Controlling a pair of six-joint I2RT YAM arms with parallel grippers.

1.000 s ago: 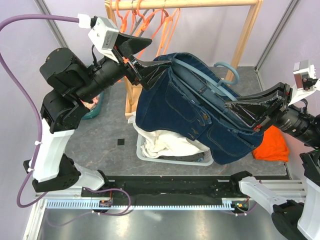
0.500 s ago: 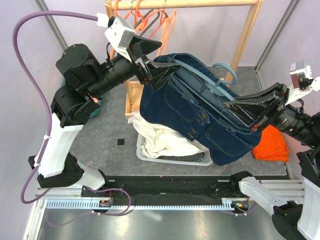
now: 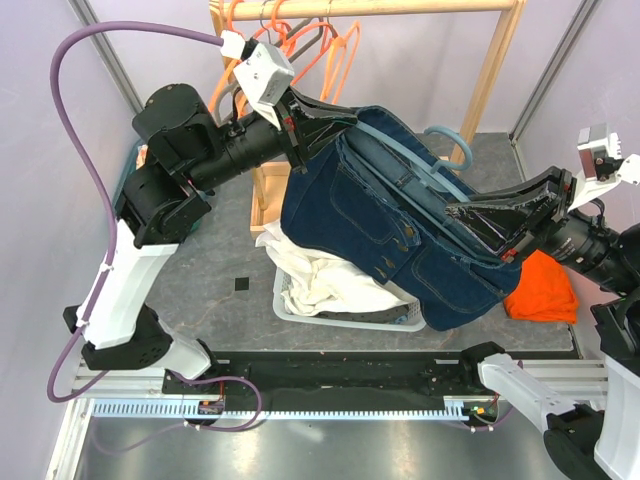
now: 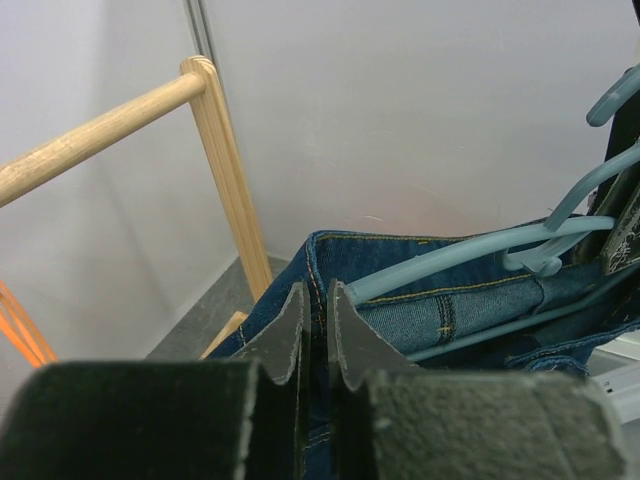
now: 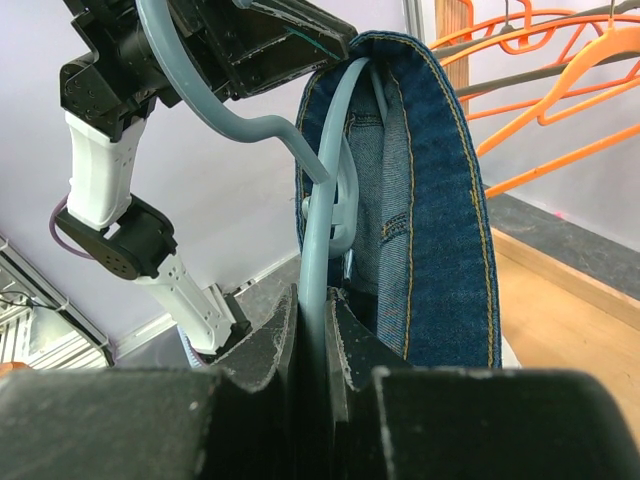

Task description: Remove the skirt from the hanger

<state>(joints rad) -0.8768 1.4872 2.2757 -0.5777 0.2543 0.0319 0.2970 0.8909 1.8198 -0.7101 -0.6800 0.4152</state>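
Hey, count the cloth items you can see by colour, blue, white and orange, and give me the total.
Blue: 1, the denim skirt
White: 1, the bundle in the basket
Orange: 1, the cloth
Total: 3
A pinkish bit behind the left arm is too hidden to count.

One skirt (image 3: pixel 380 220), one blue hanger (image 5: pixel 312 240), one wooden rack (image 3: pixel 495 70), two baskets (image 3: pixel 340 320), one orange cloth (image 3: pixel 548 285).
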